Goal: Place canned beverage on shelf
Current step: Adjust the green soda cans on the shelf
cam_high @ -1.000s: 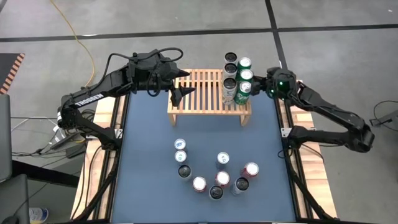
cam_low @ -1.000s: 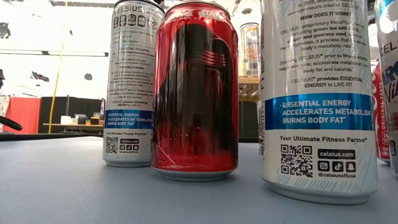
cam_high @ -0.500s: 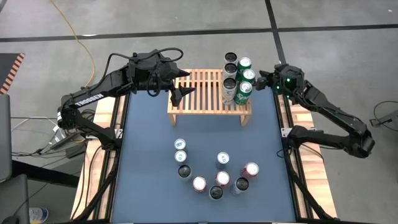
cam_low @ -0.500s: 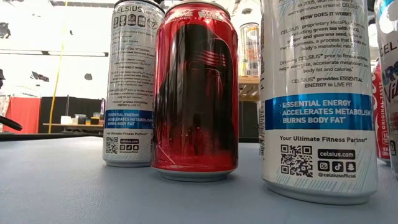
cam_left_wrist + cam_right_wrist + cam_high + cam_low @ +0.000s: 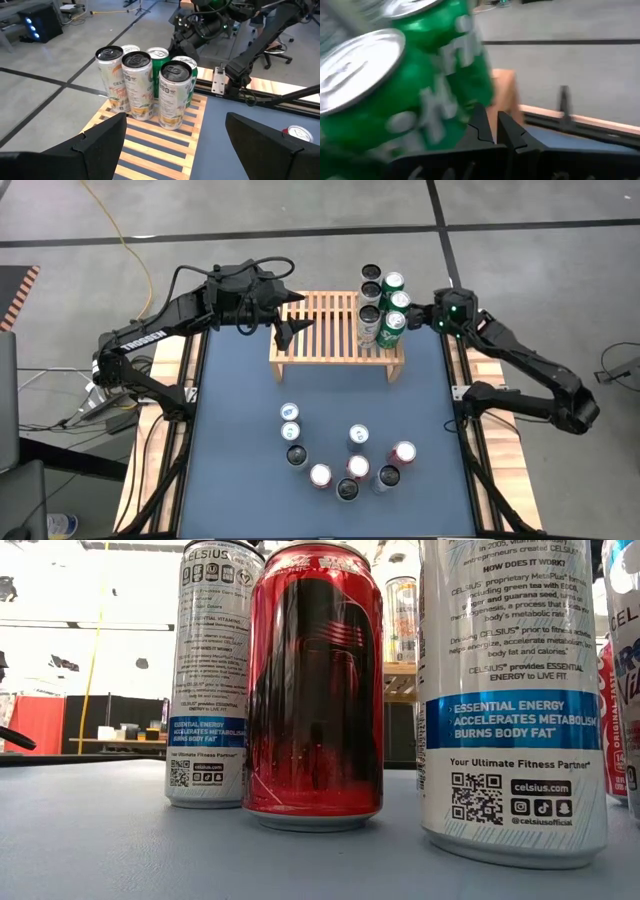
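Table (image 5: 240,460) first: its blue top carries the shelf (image 5: 325,330) at the far edge, a light-wood slatted rack. Six cans (image 5: 383,305) stand bunched at the shelf's right end, tall pale ones (image 5: 136,85) beside green ones (image 5: 392,328). Nine more cans (image 5: 348,460) stand loose on the near half of the table, among them a red can (image 5: 315,690). My left gripper (image 5: 285,315) hovers over the shelf's left end, fingers spread wide, holding nothing. My right gripper (image 5: 422,315) sits just beside the nearest green can, fingers (image 5: 490,131) pressed together and empty.
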You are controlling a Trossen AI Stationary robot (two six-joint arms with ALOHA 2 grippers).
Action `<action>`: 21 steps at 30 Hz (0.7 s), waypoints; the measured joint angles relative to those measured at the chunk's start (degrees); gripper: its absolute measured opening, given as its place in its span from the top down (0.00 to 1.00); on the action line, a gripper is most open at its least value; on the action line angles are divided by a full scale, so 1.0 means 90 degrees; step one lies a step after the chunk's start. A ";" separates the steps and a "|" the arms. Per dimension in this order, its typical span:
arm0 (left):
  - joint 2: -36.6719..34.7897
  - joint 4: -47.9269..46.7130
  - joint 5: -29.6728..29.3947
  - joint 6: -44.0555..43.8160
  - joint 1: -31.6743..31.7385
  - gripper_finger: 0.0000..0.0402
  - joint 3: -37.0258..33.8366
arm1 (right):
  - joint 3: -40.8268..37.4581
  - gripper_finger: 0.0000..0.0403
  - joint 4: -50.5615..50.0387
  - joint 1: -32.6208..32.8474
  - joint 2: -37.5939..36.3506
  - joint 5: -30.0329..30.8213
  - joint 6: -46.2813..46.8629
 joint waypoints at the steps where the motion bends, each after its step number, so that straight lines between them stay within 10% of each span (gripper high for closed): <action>1: 0.0000 0.0000 -0.0001 0.0000 0.0000 0.19 0.0000 | -0.0018 1.00 0.0007 -0.0029 0.0004 -0.0136 0.0000; 21: 0.0000 0.0007 0.0004 0.0002 0.0000 0.19 0.0000 | -0.0020 1.00 0.0175 -0.0376 0.0174 -0.0841 -0.0150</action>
